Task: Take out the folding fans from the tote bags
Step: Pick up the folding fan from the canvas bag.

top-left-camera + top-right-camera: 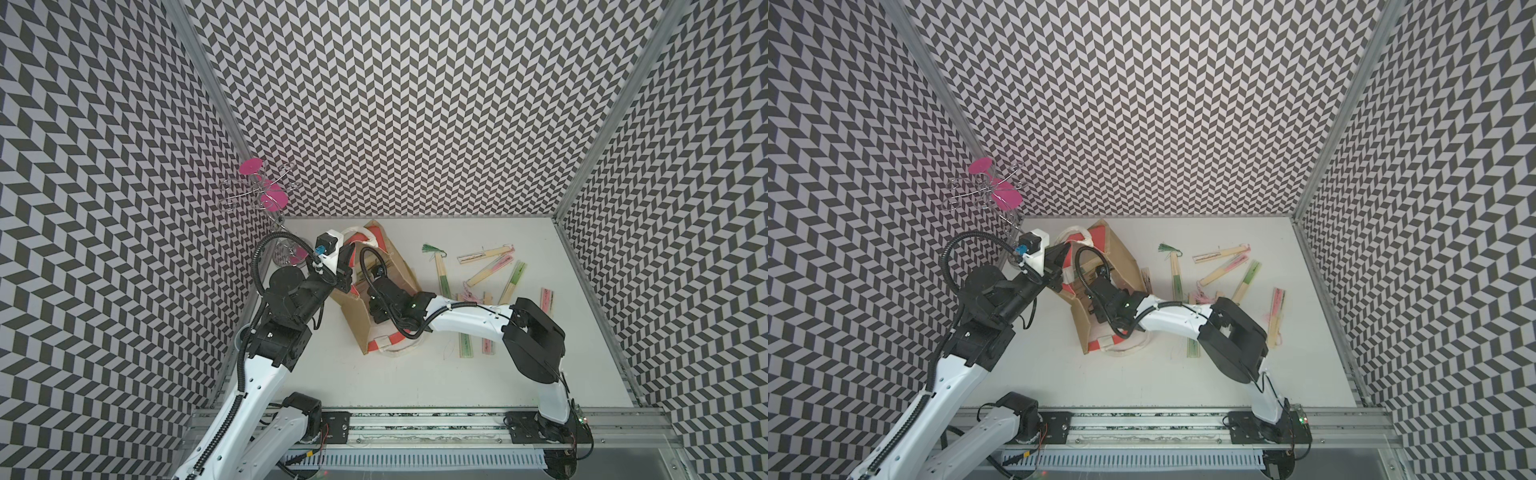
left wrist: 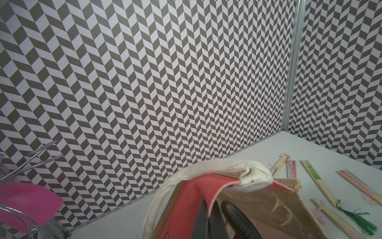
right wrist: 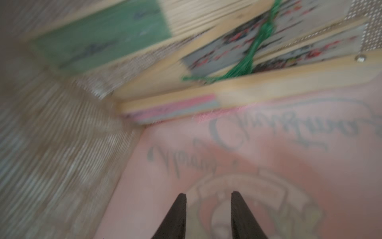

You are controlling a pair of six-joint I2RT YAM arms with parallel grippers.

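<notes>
Mid-extraction. Your left gripper [image 2: 216, 211] is clamped on the red rim of the tote bag [image 1: 357, 316], just beside the rope handle [image 2: 206, 167], and props the mouth open. Your right gripper [image 3: 208, 194] is reaching inside, jaws partly spread and empty. Folding fans [image 3: 227, 91] lie piled against the bag's far end, ahead of the tips and untouched. Several loose fans [image 1: 486, 254] lie on the tabletop [image 1: 415, 374] beside the bag. Next move, likely: advance, straddle the nearest pink-edged fan, close, draw out.
</notes>
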